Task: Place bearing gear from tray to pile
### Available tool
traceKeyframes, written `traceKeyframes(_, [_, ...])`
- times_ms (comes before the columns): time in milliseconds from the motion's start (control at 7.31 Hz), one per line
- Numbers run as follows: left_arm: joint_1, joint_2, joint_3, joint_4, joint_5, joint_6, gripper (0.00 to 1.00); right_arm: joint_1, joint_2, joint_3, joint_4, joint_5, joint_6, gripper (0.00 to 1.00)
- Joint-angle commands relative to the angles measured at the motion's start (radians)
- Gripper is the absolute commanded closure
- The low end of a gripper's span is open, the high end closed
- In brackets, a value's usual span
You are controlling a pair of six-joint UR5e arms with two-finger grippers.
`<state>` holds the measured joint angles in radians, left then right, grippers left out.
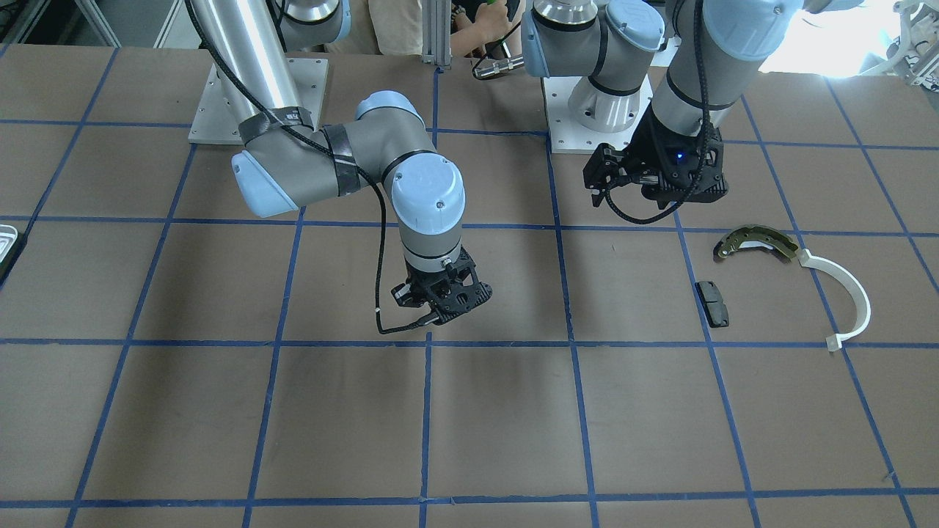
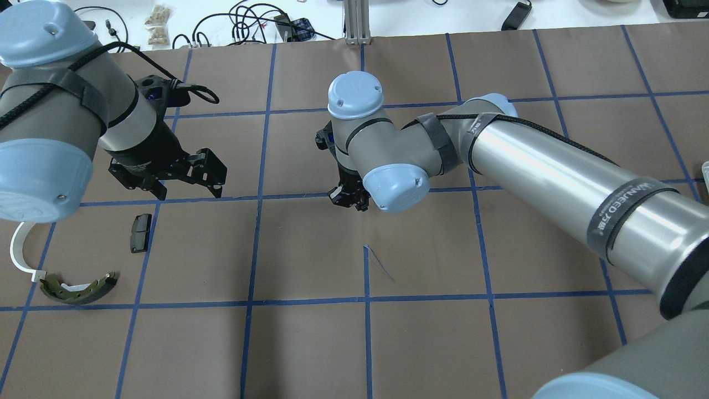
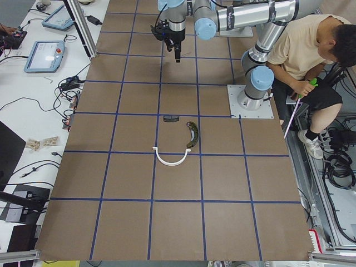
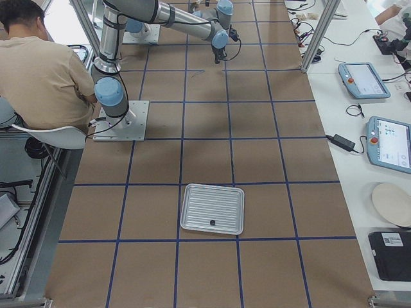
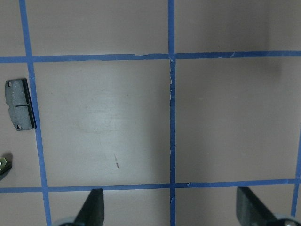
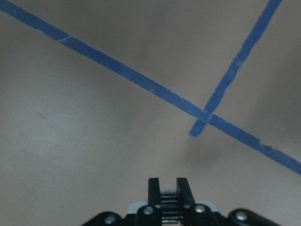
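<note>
The silvery tray [image 4: 205, 199] lies on the table at the robot's right end, with one small dark part [image 4: 212, 222] on it; its corner shows in the front view [image 1: 6, 246]. My right gripper [image 1: 440, 304] hangs over the table's middle [image 2: 346, 197]. In the right wrist view its fingers [image 6: 154, 188] are shut on a small ribbed part [image 6: 168, 197], the bearing gear. The pile lies at the left end: an olive brake shoe [image 1: 755, 240], a white arc [image 1: 851, 293] and a black pad [image 1: 711, 303]. My left gripper [image 2: 183, 183] is open and empty, just beyond the pad [image 5: 19, 104].
The two arm bases [image 1: 601, 110] stand on plates at the robot's side of the table. A seated operator [image 3: 311, 55] is beside them. A side bench holds tablets [image 4: 364, 79] and cables. Blue tape lines grid the brown table.
</note>
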<state>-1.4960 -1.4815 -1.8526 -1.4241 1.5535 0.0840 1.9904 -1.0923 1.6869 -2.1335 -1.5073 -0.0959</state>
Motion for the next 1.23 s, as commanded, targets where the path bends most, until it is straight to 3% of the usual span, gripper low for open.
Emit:
traceKeyframes(0, [0.005,0.009,0.0,-0.002,-0.001,-0.001,0.0,0.004,0.02,0.094,-0.153,0.032,-0.022,0.0])
traceKeyframes(411, [0.01,0.0,-0.004,-0.012,0.005,-0.003,0.0,-0.04,-0.032,0.073,-0.148,0.013,-0.234,0.0])
traceKeyframes(547, [0.011,0.0,-0.007,-0.003,0.003,-0.003,0.0,-0.089,-0.056,0.071,-0.144,-0.032,-0.257,0.0])
traceKeyframes(821, [0.01,-0.022,-0.031,0.002,-0.003,-0.027,0.0,-0.252,-0.145,0.085,-0.052,-0.053,-0.26,0.0])
traceKeyframes(1095, [-0.045,-0.058,-0.053,0.068,-0.012,-0.091,0.0,-0.49,-0.214,0.083,0.048,-0.051,-0.265,0.0])
